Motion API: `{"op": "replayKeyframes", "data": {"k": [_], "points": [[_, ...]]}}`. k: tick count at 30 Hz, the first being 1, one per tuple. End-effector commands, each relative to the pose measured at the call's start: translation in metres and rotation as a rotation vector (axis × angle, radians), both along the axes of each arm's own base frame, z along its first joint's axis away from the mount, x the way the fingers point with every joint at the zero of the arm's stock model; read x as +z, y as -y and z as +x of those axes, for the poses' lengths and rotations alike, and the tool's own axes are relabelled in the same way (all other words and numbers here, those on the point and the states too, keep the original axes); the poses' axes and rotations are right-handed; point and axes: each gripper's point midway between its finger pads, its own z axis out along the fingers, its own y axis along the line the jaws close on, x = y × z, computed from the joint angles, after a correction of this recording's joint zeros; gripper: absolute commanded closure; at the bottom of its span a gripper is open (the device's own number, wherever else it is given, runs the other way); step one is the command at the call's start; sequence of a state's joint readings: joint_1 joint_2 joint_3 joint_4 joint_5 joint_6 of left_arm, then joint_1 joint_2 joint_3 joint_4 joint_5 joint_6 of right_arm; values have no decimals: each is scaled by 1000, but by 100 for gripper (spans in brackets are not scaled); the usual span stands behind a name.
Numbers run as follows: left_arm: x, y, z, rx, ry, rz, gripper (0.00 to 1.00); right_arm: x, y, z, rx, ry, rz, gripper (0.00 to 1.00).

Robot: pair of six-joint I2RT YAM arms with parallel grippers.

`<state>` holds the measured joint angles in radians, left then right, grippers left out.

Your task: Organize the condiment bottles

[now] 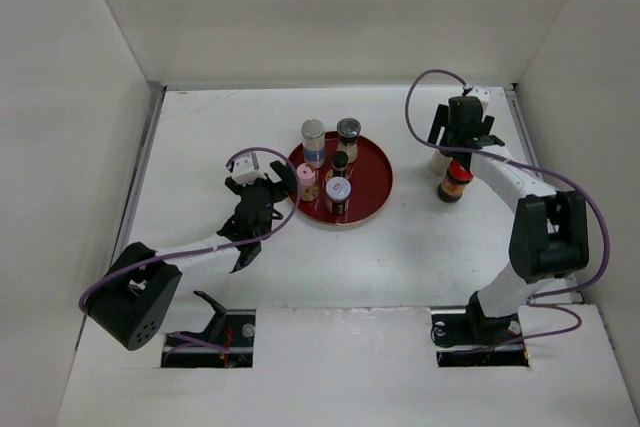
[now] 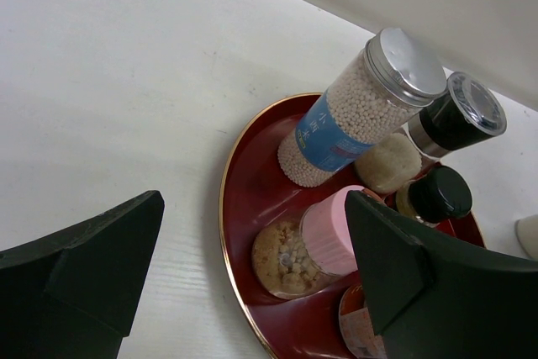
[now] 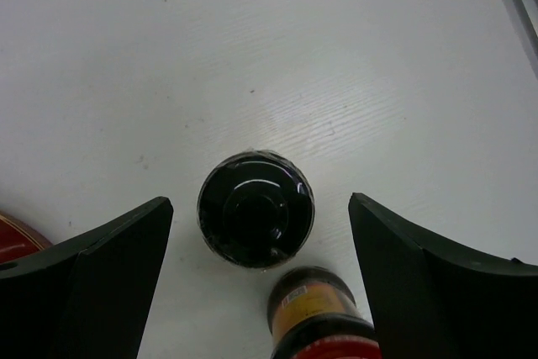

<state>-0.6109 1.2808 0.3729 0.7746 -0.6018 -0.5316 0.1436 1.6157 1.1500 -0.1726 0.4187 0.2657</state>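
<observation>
Bright, diffuse light; shadows soft. Mild glare on table (image 3: pixel 319 115) beyond right claw (image 3: pixel 258 203). Its fingers (image 3: pixel 84 292) dark, featureless; red-capped jar (image 3: pixel 324 317) behind claw possibly out of focus.

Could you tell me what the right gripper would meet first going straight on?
Most likely the black-capped bottle, centred between its open jaws; the red-capped jar lies off that line. Depth is unclear.
</observation>
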Motion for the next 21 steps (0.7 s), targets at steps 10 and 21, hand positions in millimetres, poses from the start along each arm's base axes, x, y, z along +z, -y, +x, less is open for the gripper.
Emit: {"op": "replayKeyframes", "data": {"k": [10, 21], "points": [[16, 2, -1, -3, 54, -49, 10, 4, -6, 23, 19, 31, 67, 41], [16, -2, -1, 9, 54, -49, 10, 123, -84, 10, 194, 429, 124, 47]]}}
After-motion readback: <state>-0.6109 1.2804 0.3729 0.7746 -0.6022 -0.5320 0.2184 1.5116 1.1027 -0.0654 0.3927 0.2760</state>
